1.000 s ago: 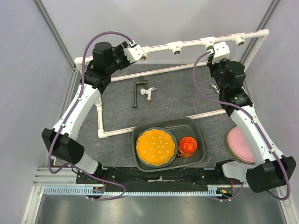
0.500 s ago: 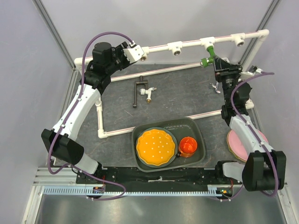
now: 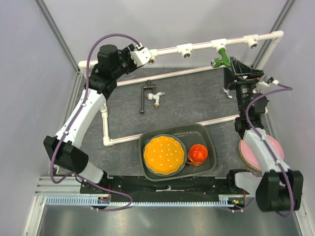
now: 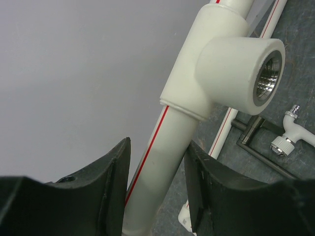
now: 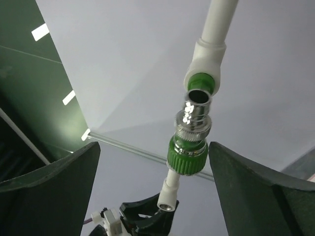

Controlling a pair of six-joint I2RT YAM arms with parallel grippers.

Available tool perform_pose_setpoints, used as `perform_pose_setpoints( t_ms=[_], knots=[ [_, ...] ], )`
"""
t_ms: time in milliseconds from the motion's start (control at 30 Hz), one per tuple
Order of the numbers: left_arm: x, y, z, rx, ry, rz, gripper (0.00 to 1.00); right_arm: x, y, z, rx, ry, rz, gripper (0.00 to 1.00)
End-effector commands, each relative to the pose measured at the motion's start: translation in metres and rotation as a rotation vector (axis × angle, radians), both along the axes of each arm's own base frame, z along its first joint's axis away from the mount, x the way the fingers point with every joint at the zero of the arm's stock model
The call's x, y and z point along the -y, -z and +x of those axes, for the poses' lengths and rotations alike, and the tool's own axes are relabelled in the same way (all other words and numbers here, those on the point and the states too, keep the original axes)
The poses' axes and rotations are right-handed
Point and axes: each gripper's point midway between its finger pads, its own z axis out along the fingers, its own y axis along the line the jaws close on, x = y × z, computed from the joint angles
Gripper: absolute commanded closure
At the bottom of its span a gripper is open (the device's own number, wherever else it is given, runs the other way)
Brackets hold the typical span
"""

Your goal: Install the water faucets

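Observation:
The green faucet point(image 3: 221, 58) hangs from a tee socket point(image 3: 219, 45) on the far rail of the PVC pipe frame, silver tip toward the mat. My right gripper point(image 3: 236, 67) sits just right of it, open. In the right wrist view the green faucet point(image 5: 188, 147) stands free between the wide-apart fingers point(image 5: 59, 191), touching neither. My left gripper point(image 3: 146, 56) is shut on the far pipe point(image 4: 162, 162) beside an empty tee socket point(image 4: 241, 69). The black-handled faucet point(image 3: 152, 96) and a tiny silvery faucet point(image 3: 226, 92) lie on the mat.
A grey tray point(image 3: 209, 135) at the near middle holds an orange plate point(image 3: 164, 155) and an orange cup point(image 3: 199, 154). A pink plate point(image 3: 273, 147) lies under the right arm. Empty tee sockets point(image 3: 186, 50) line the far rail.
My right gripper has opened and let go of the green faucet, leaving it in the socket. The left arm has not moved.

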Motion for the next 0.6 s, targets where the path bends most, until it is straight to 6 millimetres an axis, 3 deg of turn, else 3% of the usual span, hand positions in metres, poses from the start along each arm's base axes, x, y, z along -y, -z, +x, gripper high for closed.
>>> perform_pose_setpoints(
  t_ms=[0,33,100,133,167,200,267,300,367,400,500,567],
  knots=[
    [0.000,0.014,-0.014,-0.098,-0.014,-0.067,0.98,0.016,-0.004,-0.028,-0.050,0.156,-0.304,0.02],
    [0.001,0.014,-0.014,-0.098,-0.013,-0.067,0.98,0.022,-0.011,-0.032,-0.058,0.206,-0.358,0.02],
    [0.001,0.014,-0.014,-0.099,-0.011,-0.065,0.98,0.034,-0.003,-0.043,-0.127,0.302,-0.564,0.02],
    [0.001,0.013,-0.015,-0.096,-0.011,-0.066,0.98,0.036,-0.018,-0.050,-0.105,0.334,-0.632,0.02],
    [0.001,0.013,-0.015,-0.093,-0.010,-0.064,0.98,0.042,-0.013,-0.056,-0.134,0.379,-0.806,0.02],
    [0.000,0.013,-0.015,-0.094,-0.011,-0.063,0.98,0.043,-0.035,-0.063,-0.102,0.409,-0.888,0.02],
    [0.001,0.013,-0.016,-0.092,-0.008,-0.063,0.98,0.047,-0.030,-0.063,-0.136,0.420,-1.180,0.02],
    [0.000,0.013,-0.016,-0.092,-0.008,-0.064,0.98,0.040,-0.050,-0.069,-0.085,0.401,-1.277,0.02],
    [0.001,0.012,-0.017,-0.091,-0.005,-0.064,0.98,0.031,-0.038,-0.064,-0.095,0.298,-1.449,0.02],
    [0.001,0.014,-0.016,-0.096,-0.006,-0.063,0.98,0.028,-0.057,-0.069,-0.019,0.316,-1.588,0.02],
    [-0.001,0.016,-0.015,-0.095,-0.018,-0.062,0.98,0.022,-0.060,-0.070,0.036,0.330,-1.839,0.02],
    [0.000,0.015,-0.016,-0.091,-0.011,-0.064,0.98,0.022,-0.048,-0.065,0.002,0.321,-1.995,0.02]
  ],
)
